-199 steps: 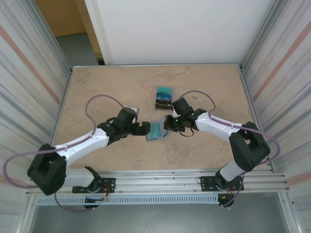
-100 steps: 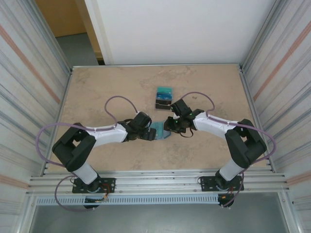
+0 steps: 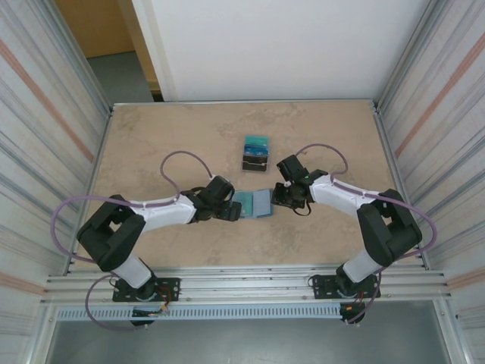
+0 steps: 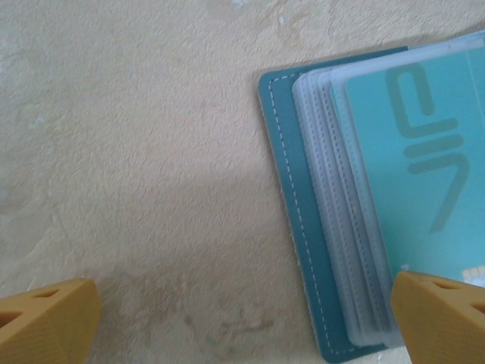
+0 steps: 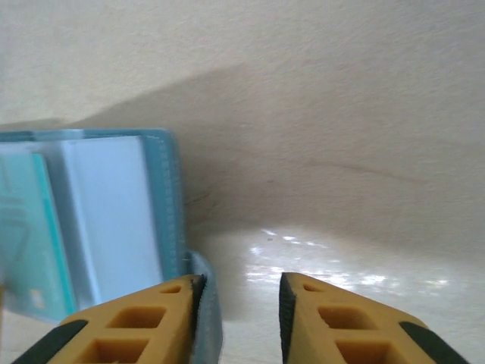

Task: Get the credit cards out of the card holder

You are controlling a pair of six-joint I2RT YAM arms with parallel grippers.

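Fingers of our left gripper [image 4: 242, 315] stand wide apart, straddling the stitched edge of the card holder [image 4: 282, 197], which lies open on the table [image 3: 151, 144] between both arms. Our right gripper [image 5: 241, 303] is narrowly parted, the holder's far cover edge in its gap. The teal credit card [image 4: 413, 152] looks thin, stiff and slick, so we'd pinch its exposed edge.

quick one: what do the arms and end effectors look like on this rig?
Left arm and right arm match: white links, black joint housings, a mauve cable looping off each. Left end effector and right end effector: two blocky orange-yellow fingers each, with hollow cut-outs; the right's show dark outer patches.
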